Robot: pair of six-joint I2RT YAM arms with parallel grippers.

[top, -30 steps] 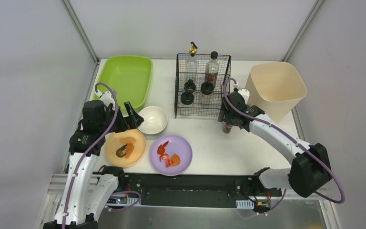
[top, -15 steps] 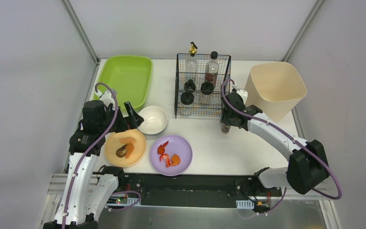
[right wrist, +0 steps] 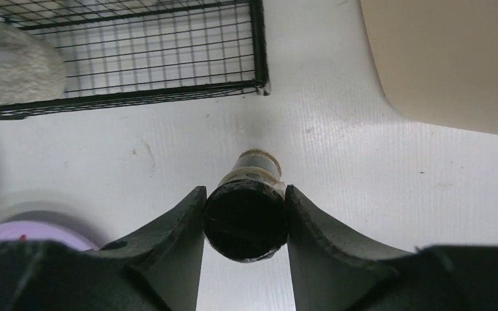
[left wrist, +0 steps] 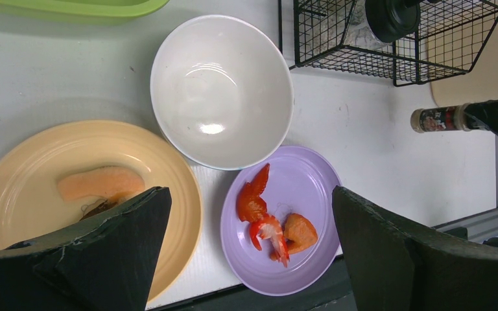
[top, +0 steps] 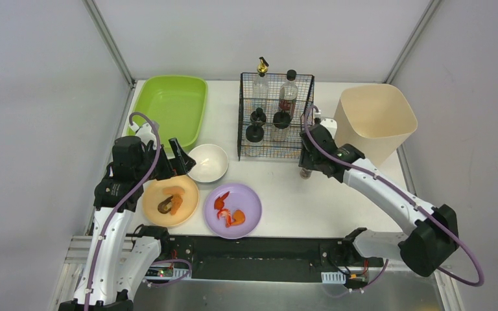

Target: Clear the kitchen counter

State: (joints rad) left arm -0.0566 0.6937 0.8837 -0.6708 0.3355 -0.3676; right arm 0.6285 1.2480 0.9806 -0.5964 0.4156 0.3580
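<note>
The white kitchen counter (top: 285, 201) holds an orange plate (top: 185, 189) with food scraps, a purple plate (top: 249, 201) with shrimp pieces, and an empty white bowl (top: 208, 162). My right gripper (top: 308, 163) is shut on the black cap of a small spice bottle (right wrist: 245, 220), upright just in front of the black wire basket (top: 275, 116). I cannot tell whether the bottle's base touches the counter. The bottle also shows in the left wrist view (left wrist: 438, 119). My left gripper (top: 180, 157) is open and empty, hovering over the plates and bowl (left wrist: 220, 91).
A green tray (top: 168, 110) lies at the back left. The wire basket holds several bottles and shakers. A beige bin (top: 373, 120) stands at the back right, close to the right arm. The black-and-metal rail (top: 259, 249) runs along the front edge.
My right gripper, holding the spice bottle, has shifted slightly left and back toward the basket, and its elbow has swung right. The left arm has not moved.
</note>
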